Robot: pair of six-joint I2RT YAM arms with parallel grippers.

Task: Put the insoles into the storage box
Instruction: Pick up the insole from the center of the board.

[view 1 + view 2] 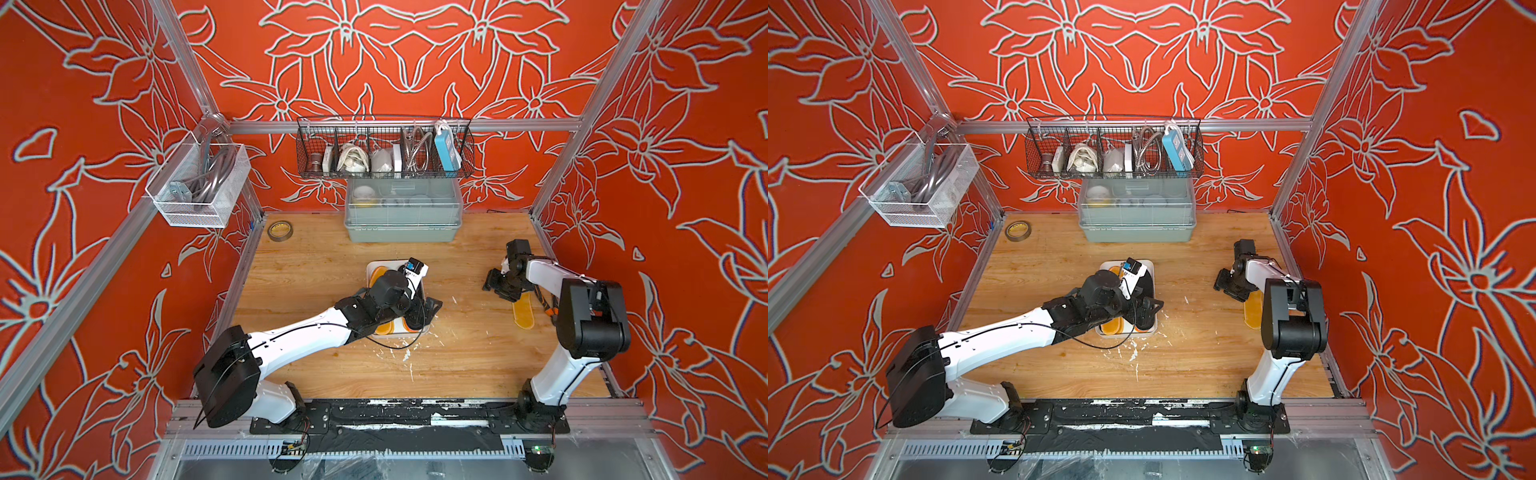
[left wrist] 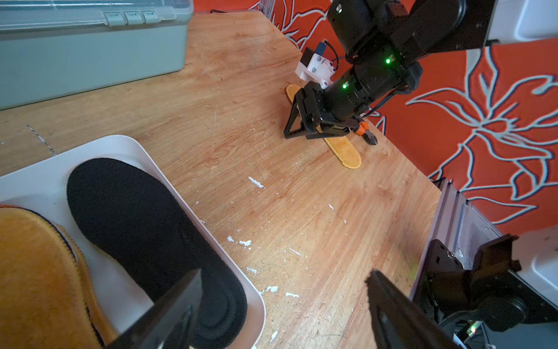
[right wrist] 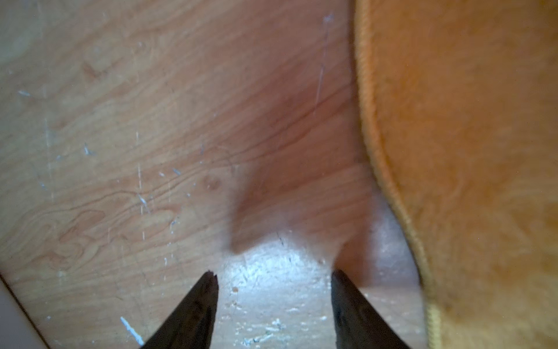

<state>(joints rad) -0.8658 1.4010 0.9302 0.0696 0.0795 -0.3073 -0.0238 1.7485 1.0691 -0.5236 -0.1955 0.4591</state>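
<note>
The white storage box (image 1: 372,266) (image 2: 120,143) sits mid-table under my left arm. In it a black insole (image 2: 145,229) lies beside a stack topped by an amber insole (image 2: 33,272) (image 1: 382,328). My left gripper (image 2: 285,273) is open and holds nothing. One of its fingers hangs over the black insole's heel, the other over bare wood outside the box. One amber insole (image 1: 523,316) (image 1: 1252,314) (image 2: 347,152) (image 3: 468,151) lies flat on the table at the right. My right gripper (image 3: 273,273) (image 1: 496,287) is open low over the wood, just beside that insole's edge.
Orange-handled pliers (image 2: 363,133) lie next to the loose insole, near the right wall. At the back stand a grey-green lidded bin (image 1: 402,226) and a tape roll (image 1: 279,230). Wire baskets (image 1: 384,147) hang on the walls. White flecks dot the wood.
</note>
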